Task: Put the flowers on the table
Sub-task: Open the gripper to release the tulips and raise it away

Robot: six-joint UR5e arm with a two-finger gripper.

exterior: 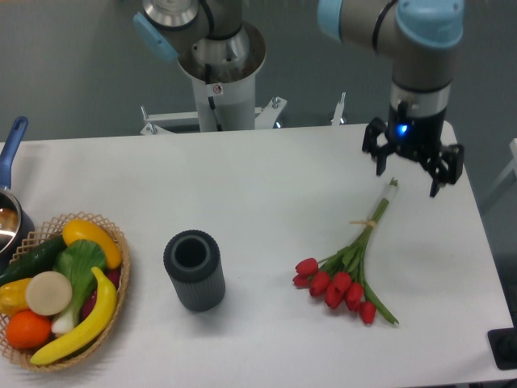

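The flowers [343, 279], a bunch of red tulips with green stems tied with thin twine, lie flat on the white table [266, 186] at the right, heads toward the front and stem ends toward the back right. My gripper [408, 179] hangs high above the stem ends near the table's right edge. Its fingers are spread apart and hold nothing.
A dark ribbed cylindrical vase [194, 270] stands upright left of the flowers. A wicker basket [65, 295] of fruit and vegetables sits at the front left. A pot with a blue handle [10, 194] is at the left edge. The robot's base [220, 77] stands behind the table.
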